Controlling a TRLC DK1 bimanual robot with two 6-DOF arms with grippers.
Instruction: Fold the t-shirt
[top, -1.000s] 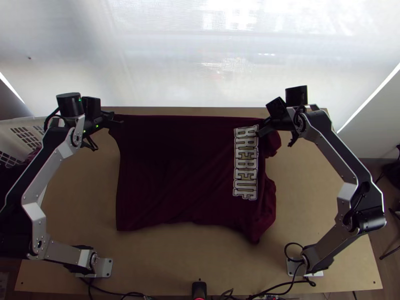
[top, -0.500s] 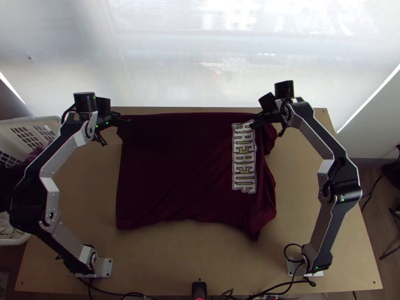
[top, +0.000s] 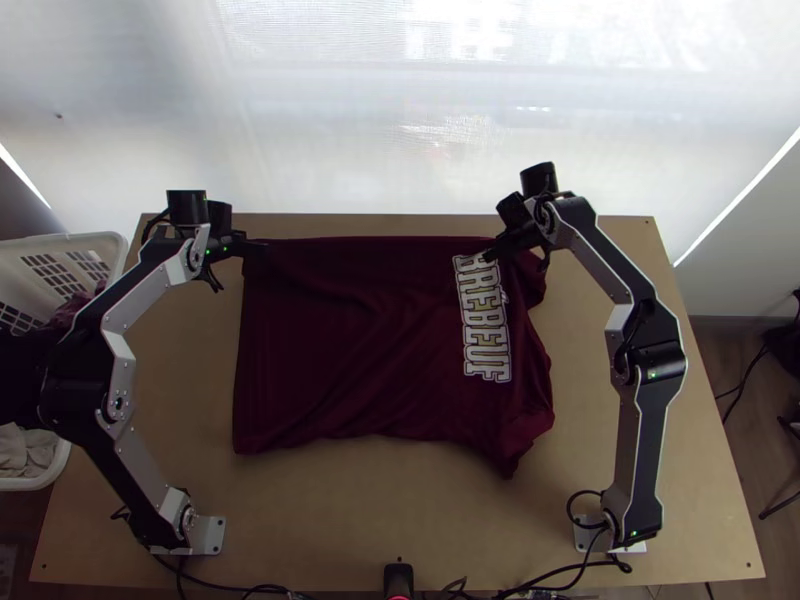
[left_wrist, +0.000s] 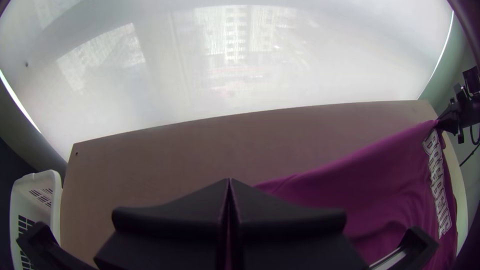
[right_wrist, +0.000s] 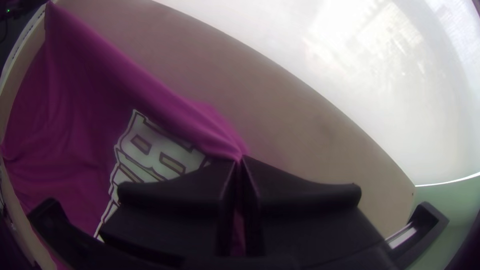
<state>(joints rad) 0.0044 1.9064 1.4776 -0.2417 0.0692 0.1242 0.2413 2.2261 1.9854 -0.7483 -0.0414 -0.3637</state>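
The top view is looking steeply down from high over the near edge of the light brown wooden table (top: 330, 520), taking in its whole top. The left wrist view is facing the pale translucent screen (top: 430, 140) across the table's far edge and sharing the white plastic basket (top: 100, 245) with the top view. The right wrist view is facing the far edge aslant, close to the maroon cloth t-shirt with white block lettering (top: 350, 350); all three views are sharing that lettering.

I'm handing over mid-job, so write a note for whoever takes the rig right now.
Left claw: shut on the t-shirt's far corner, left side.
Right claw: shut on its far edge, by the lettering.
T-shirt: spread, wrinkled, on the table; held parts raised.
Done: both holds taken.
To do: the folding; no finished fold visible.
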